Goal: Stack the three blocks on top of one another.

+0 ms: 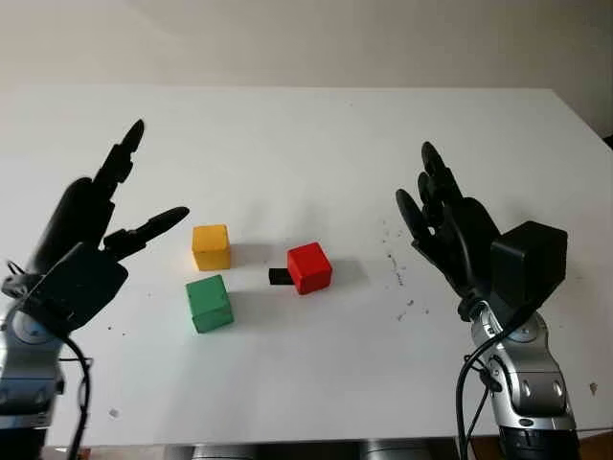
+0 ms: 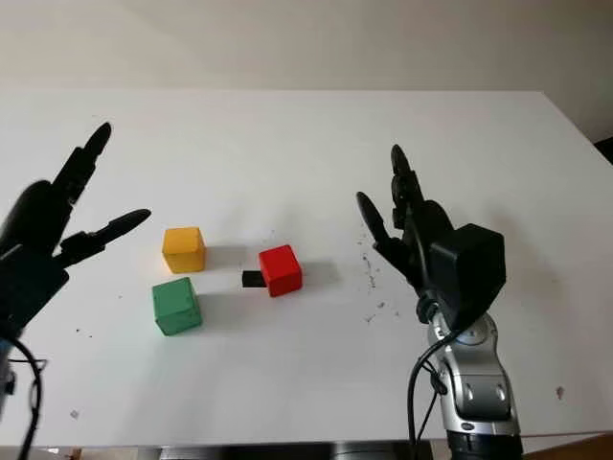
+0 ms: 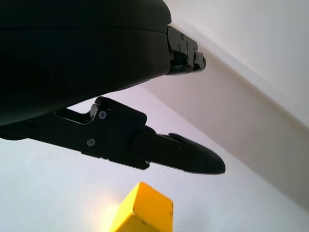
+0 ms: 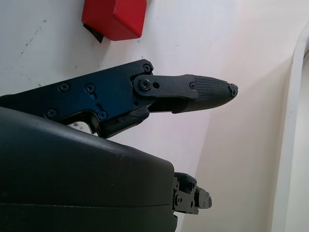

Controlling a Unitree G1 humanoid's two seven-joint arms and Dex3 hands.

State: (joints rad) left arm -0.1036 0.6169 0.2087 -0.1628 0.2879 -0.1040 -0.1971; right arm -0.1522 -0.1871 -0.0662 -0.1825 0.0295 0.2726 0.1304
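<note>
Three blocks lie apart on the white table [image 1: 306,144]. The yellow block [image 1: 211,246] is at the centre left, and the green block [image 1: 209,303] sits just in front of it. To their right lies the red block [image 1: 309,267]. My left hand [image 1: 120,216] hovers open to the left of the yellow block, raised above the table. My right hand [image 1: 436,216] is open and raised to the right of the red block, well apart from it. In the wrist views the yellow block [image 3: 144,211] and the red block [image 4: 115,18] lie beyond the fingers.
A small black piece [image 1: 279,276] lies against the red block's left side. Dark specks [image 1: 397,273] dot the table between the red block and my right hand. The table's far edge meets a pale wall.
</note>
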